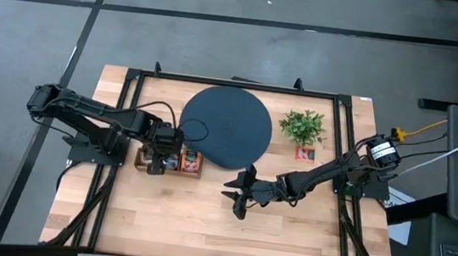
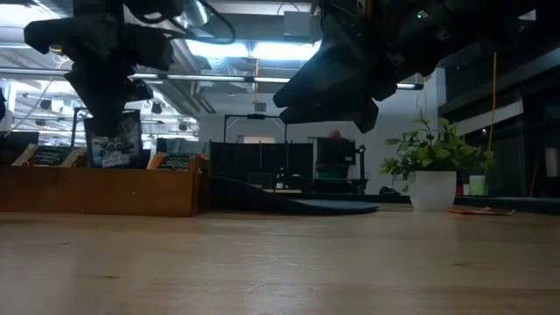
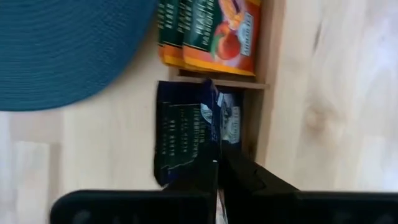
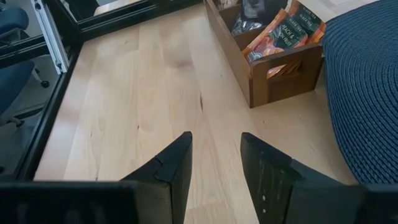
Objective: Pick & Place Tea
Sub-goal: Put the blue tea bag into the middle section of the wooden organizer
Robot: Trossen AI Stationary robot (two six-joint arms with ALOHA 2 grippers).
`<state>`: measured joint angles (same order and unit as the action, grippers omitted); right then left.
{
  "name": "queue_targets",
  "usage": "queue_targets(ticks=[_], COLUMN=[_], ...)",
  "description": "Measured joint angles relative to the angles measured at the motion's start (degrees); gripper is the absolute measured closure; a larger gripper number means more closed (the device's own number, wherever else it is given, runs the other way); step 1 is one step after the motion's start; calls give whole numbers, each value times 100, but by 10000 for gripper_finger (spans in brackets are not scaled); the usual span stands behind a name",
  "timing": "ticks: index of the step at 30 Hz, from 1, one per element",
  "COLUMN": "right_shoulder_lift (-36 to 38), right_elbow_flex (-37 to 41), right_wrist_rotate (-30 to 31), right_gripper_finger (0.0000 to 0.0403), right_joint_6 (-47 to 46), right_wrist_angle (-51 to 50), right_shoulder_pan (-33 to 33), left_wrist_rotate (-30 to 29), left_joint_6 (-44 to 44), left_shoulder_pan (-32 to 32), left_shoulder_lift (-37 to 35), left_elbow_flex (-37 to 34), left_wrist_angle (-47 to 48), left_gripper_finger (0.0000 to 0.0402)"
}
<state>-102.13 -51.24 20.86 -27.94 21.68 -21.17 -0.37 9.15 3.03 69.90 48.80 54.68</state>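
While pinching a dark blue tea sachet (image 3: 186, 140) by its top edge above the wooden box (image 2: 105, 191), left gripper (image 3: 217, 171) clamping tight at nine o'clock from the round dark mat (image 1: 226, 126), orange sachets (image 3: 211, 31) waiting upright in the box beside it. Right gripper (image 4: 214, 158) hanging with fingers apart over bare table (image 1: 202, 219), at six o'clock from the mat, gripping nothing. Judging the sachet light, thin, floppy and slick: probably needing a firm nip on the sealed edge rather than the soft middle.

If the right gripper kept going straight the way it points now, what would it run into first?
Probably nothing soon: the open right gripper points along bare table. The wooden tea box sits off to one side of that line, though depth is hard to judge.
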Motion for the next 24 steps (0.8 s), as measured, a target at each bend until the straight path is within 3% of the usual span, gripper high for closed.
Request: queue_targets(ticks=[4, 12, 24], right_shoulder_lift=[0, 0, 0], right_elbow_flex=[0, 0, 0], right_wrist_rotate=[0, 0, 2], right_gripper_finger=[264, 264, 264], right_joint_6=[-2, -1, -2], right_wrist_angle=[-14, -43, -89], right_shoulder_pan=[0, 0, 0], left_wrist_rotate=[279, 172, 15], left_joint_6=[-161, -55, 210], left_shoulder_pan=[-15, -15, -15], left_shoulder_lift=[188, 330, 333], left_elbow_flex=[0, 0, 0], left_wrist_angle=[28, 81, 85], left_gripper_finger=[398, 392, 318])
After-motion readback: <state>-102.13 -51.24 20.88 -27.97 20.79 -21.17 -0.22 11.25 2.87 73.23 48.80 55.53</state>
